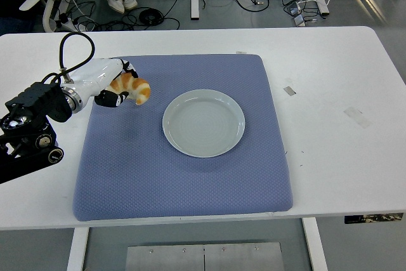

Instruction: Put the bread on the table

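Left hand: white five-fingered robot hand point(109, 82), fingers curled around the golden-brown croissant-shaped bread point(134, 88).
Bread: held over the blue quilted mat's point(190, 182) far-left part, left of the pale round plate point(203, 122).

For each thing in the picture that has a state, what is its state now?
left hand: shut on the bread, over the mat's left part
bread: held in the left hand
plate: empty, on the mat
blue mat: flat on the white table
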Robot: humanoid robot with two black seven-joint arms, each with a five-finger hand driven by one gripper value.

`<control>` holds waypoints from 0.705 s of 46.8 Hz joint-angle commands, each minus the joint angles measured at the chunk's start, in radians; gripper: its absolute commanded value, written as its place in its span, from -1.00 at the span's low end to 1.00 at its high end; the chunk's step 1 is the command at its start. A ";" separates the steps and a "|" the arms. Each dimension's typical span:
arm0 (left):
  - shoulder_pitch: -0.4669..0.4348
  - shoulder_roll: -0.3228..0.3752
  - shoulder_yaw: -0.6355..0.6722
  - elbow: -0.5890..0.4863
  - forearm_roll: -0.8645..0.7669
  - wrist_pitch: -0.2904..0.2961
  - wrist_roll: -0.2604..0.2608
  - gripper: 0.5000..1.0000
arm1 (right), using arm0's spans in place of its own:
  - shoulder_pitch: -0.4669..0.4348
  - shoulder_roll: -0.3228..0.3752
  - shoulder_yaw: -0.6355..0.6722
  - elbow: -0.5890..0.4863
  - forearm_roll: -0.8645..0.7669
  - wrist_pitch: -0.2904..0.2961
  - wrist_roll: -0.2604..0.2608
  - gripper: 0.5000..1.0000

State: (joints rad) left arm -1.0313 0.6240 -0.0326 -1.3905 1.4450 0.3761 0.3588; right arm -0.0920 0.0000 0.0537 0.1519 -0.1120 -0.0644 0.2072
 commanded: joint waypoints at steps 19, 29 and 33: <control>0.014 0.014 0.034 0.016 0.025 0.032 -0.004 -0.48 | 0.000 0.000 0.000 0.000 0.000 0.000 0.000 1.00; 0.010 0.011 0.023 0.013 0.012 0.032 -0.006 0.91 | 0.000 0.000 0.000 0.000 0.000 0.000 0.000 1.00; 0.008 0.011 0.022 0.010 0.011 0.032 -0.020 0.91 | 0.000 0.000 0.000 0.000 0.000 0.000 0.000 1.00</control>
State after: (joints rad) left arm -1.0213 0.6351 -0.0093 -1.3786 1.4561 0.4086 0.3488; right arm -0.0920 0.0000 0.0537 0.1519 -0.1120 -0.0644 0.2071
